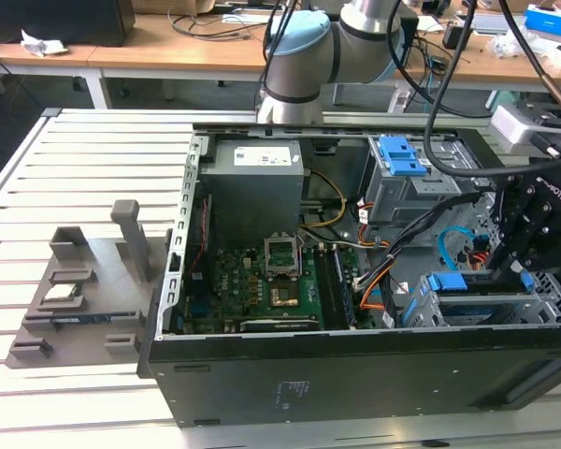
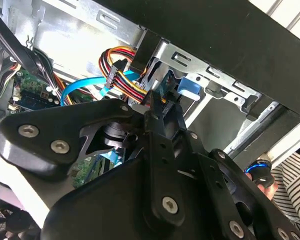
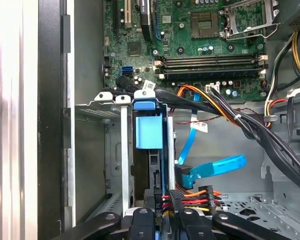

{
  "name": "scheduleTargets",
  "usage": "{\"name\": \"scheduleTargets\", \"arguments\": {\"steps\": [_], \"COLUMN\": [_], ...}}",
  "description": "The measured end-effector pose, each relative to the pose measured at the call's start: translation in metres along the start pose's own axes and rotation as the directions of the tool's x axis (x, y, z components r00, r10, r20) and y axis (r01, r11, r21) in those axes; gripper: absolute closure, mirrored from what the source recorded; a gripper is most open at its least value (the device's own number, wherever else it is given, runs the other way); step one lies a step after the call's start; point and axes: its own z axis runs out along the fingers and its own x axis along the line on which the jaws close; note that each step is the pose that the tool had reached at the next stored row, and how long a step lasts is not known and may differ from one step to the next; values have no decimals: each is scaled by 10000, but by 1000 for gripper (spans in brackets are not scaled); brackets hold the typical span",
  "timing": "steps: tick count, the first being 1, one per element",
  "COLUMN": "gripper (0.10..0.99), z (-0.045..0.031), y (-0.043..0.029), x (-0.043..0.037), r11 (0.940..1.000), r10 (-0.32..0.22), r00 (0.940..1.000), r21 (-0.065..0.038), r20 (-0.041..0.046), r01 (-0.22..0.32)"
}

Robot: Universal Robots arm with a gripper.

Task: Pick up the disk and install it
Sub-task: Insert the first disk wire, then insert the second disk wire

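Fingers [image 3: 162,220] of the gripper [image 1: 528,253] pinch the disk [image 3: 149,132], which stands on edge in the metal bay [image 3: 97,107] inside the computer case [image 1: 290,383]; no writing is legible.

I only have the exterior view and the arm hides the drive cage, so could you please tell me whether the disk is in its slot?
Observer: In the first wrist view the disk stands on edge inside the grey cage. Its blue bracket sits between the cage's metal walls, and the gripper is at its near end.
Operator: Thank you. Are any cables close to it?
Observer: Yes, a blue flat cable lies beside the cage. I cannot tell whether it is plugged in.
Operator: Is anything outside the case?
Observer: In the second wrist view a person's hand with a striped sleeve is just beyond the case's black wall.
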Motion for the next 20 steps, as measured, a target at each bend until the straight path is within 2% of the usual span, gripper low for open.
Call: {"name": "scheduleTargets", "arguments": {"steps": [6,7,8,10,11,20], "gripper": [859,925,980,980,980,980], "z": [-219,-287,-391,-483,-506,-509], "y": [16,21,29,35,37,37], "x": [10,15,23,32,35,35], "r11": [10000,10000,10000,10000,10000,10000], "r10": [1,2,2,2,2,2], "r00": [10000,10000,10000,10000,10000,10000], "r21": [1,1,2,2,1,1], "r20": [-18,-21,-26,-27,-24,-25], "r01": [-1,-2,-2,-2,-2,-2]}}
